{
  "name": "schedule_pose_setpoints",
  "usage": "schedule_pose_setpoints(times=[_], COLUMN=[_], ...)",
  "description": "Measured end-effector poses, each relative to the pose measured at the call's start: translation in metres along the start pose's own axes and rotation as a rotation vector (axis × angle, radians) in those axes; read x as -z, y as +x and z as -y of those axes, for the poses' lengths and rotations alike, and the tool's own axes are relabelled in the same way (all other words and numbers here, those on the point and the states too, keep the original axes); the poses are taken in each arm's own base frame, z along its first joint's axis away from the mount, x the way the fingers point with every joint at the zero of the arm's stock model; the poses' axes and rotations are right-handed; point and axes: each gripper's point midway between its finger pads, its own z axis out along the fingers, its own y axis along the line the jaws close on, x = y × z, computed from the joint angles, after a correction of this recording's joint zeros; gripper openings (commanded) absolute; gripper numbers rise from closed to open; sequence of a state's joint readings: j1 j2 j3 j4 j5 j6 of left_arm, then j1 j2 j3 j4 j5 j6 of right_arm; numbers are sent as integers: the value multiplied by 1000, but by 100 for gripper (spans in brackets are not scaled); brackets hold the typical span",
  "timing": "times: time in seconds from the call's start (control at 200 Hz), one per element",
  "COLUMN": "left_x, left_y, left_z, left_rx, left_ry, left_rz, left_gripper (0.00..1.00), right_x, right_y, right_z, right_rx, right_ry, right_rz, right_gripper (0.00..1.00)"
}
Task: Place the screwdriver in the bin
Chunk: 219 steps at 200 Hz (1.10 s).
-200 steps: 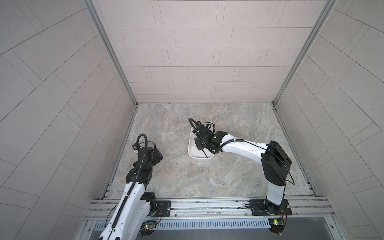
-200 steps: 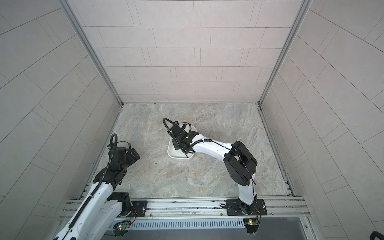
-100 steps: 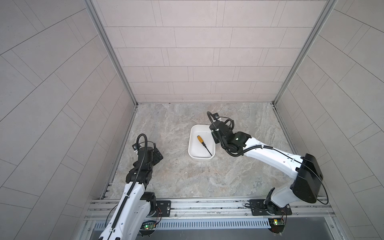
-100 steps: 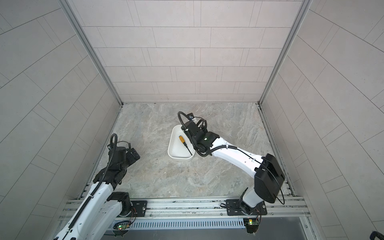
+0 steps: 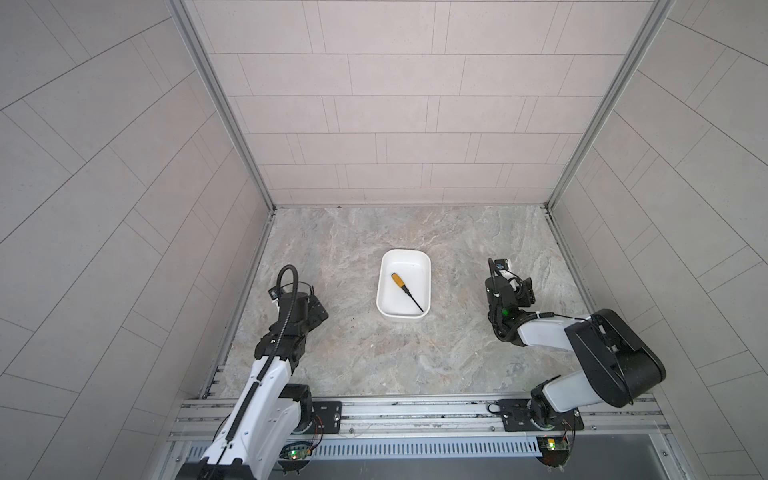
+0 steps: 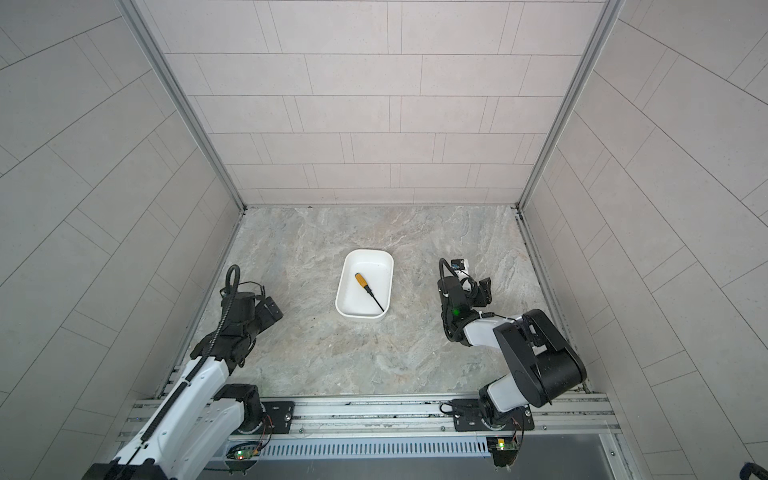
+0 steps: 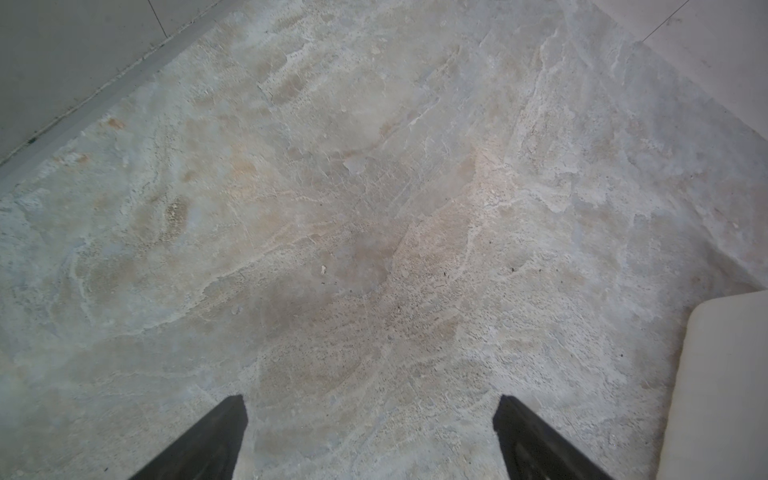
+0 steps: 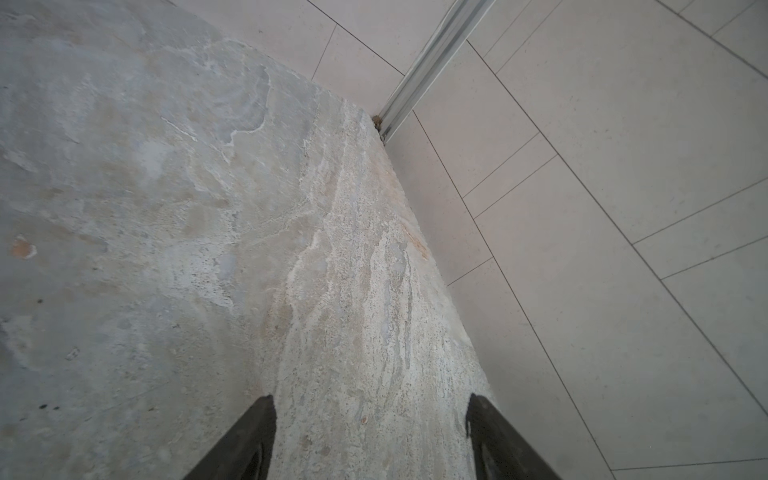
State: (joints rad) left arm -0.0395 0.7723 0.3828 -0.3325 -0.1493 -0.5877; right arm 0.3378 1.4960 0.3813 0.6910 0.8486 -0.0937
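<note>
Screwdriver [image 5: 406,291] is lying diagonally inside the bin [image 5: 405,251]; placement step looking done; right jaws are gaping, gripping nothing, well apart from bin; left jaws likewise; next: just parking arms.

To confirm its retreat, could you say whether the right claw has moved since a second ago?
Yes. The right claw moved rightward, from over the bin to clear of it.

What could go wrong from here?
The screwdriver lies in the bin, tip close to the near wall: a knock to the bin could tip it out. The open left gripper sits beside the bin; a careless sweep might hit it. The open right gripper faces the wall: lower risk.
</note>
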Motion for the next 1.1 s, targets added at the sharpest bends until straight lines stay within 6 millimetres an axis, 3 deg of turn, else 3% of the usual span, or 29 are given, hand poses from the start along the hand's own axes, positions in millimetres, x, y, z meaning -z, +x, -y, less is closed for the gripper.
schedule_pose_setpoints(times=[0.145, 0.175, 0.19, 0.21, 0.43, 0.725, 0.83, 0.955, 1.095], left_x=[-4, -5, -5, -5, -4, -4, -3, -2, 1], left_y=[5, 5, 5, 5, 5, 2, -1, -14, -53], left_z=[1, 1, 1, 1, 2, 1, -3, -9, -5], left_rx=[-5, -6, -6, -6, -5, 5, 32, 124, 153], left_ry=[-1, -1, 0, 0, 4, -2, -22, -65, -110], left_rz=[-25, -28, -28, -29, -27, -14, 6, 71, 184], left_gripper=[100, 100, 100, 100, 100, 100, 100, 100, 100], right_x=[-13, -15, -16, -17, -35, -33, -28, -25, -26], right_y=[-2, -5, -6, -9, -17, -20, -12, 5, -6], right_z=[6, 8, 8, 9, 15, 3, 0, -9, -9], right_rx=[-112, -136, -145, -168, -263, -278, -293, -258, -274], right_ry=[20, 15, 13, 6, -64, -139, -164, -184, -188], right_rz=[45, 53, 58, 66, 73, 87, 118, 102, 133], right_gripper=[73, 81, 96, 99, 99, 99, 99, 99, 99])
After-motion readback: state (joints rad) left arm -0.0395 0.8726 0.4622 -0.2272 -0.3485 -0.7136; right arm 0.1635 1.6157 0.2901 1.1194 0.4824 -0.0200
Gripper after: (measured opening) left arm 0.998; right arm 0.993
